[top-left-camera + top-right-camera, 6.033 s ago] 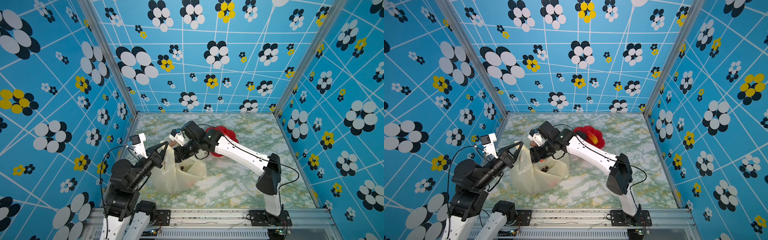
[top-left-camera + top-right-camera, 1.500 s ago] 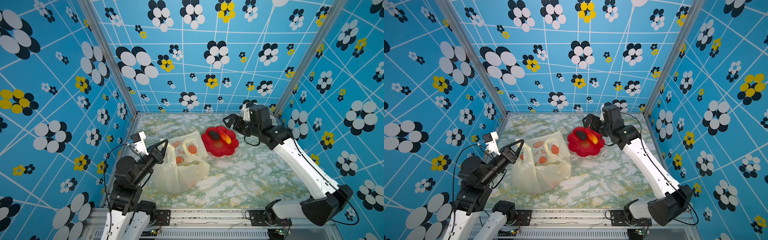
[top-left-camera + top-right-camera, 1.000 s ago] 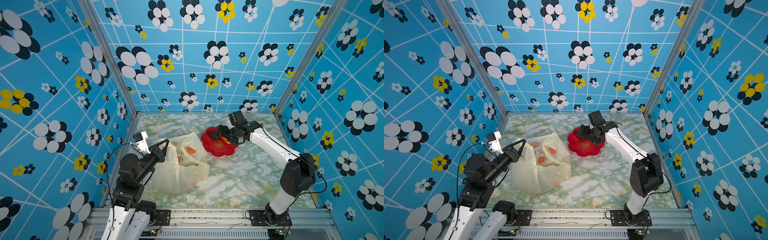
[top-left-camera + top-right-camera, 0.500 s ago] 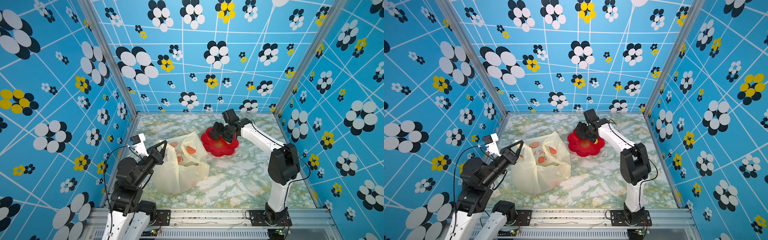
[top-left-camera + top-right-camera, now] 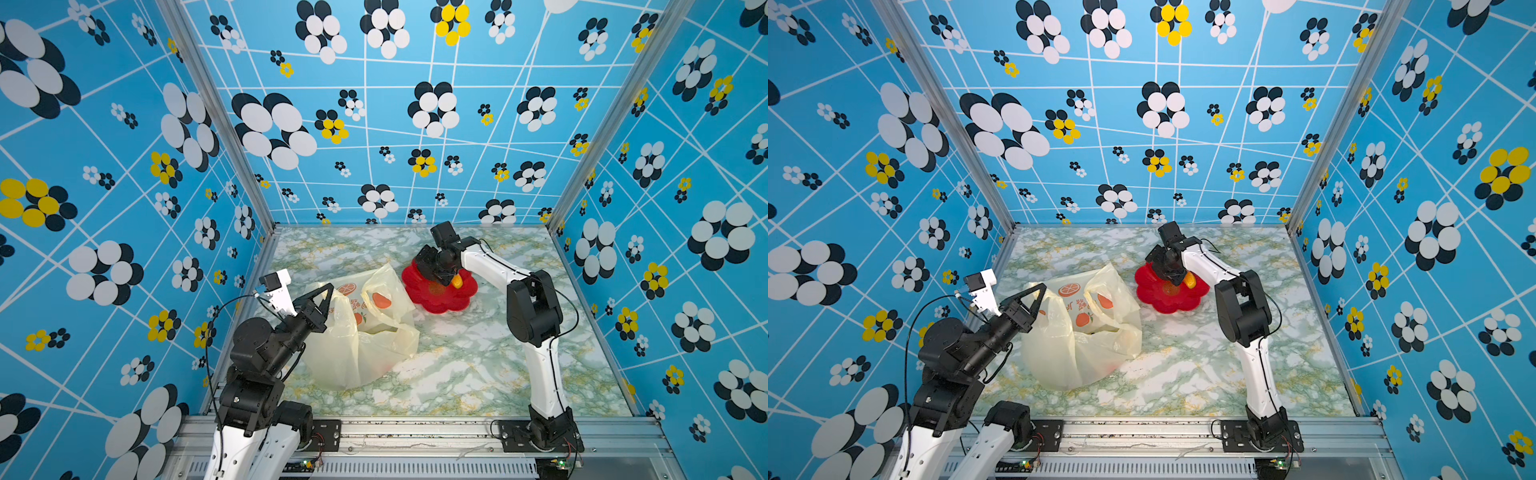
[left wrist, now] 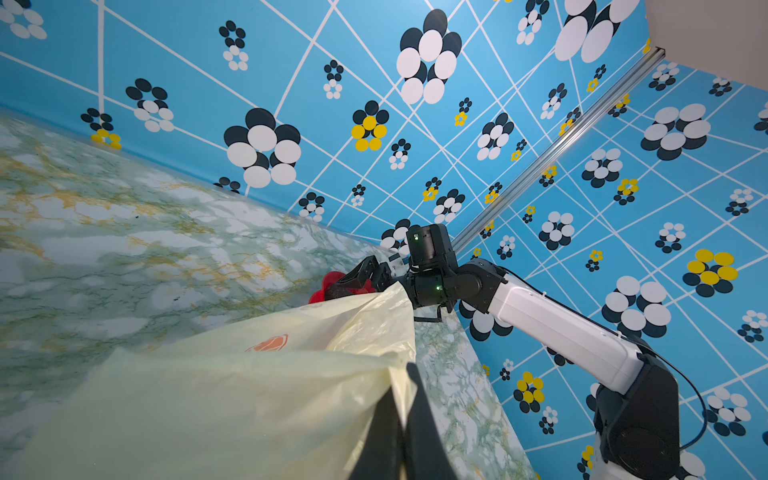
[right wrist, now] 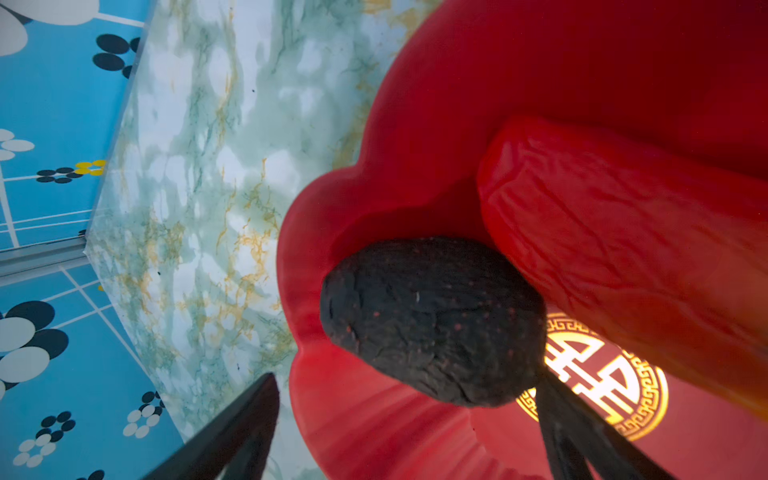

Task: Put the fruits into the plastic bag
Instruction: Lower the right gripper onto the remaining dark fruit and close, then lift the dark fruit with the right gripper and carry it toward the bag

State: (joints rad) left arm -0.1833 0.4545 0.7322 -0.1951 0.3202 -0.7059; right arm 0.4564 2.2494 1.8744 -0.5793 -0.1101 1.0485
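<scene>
Left end effector (image 5: pixel 323 300): near the front at about 8 o'clock on the surface (image 5: pixel 457 374); closed tight on a pinch of the bag's rim, holding that side lifted.
Plastic bag (image 5: pixel 357 332): cream, thin, printed with orange fruit; slumped on the surface at about 8 o'clock, mouth facing the plate. Contents too hidden to list.
Surface: green-white marble pattern, bare in front of the right arm's base.
Plate (image 5: pixel 440 297): red, flower-shaped, just beyond the bag at about 12 o'clock, close beside its far edge; touching or not cannot be told.
Right end effector (image 7: pixel 407 419): over the plate's far-left side in both top views, fingers spread wide, gripping nothing.
Dark fruit (image 7: pixel 432 320): brown-black, wrinkled, avocado-like; lies inside the plate against its lobed rim. In the right wrist view it sits straight ahead of the open fingers and between their lines. One finger (image 7: pixel 582 436) seems to meet its edge; the other (image 7: pixel 232 432) is off it, over the plate's rim.
Long axis: runs roughly across the finger gap, judged from the wrist view.
Red-orange fruit (image 7: pixel 623 249): larger, beside the dark one, deeper in the plate; its yellow end (image 5: pixel 456 282) shows in a top view.
Nearer arm: right; the left is busy with the bag.
Coming move, judged: advance slightly, then close on the dark fruit.
</scene>
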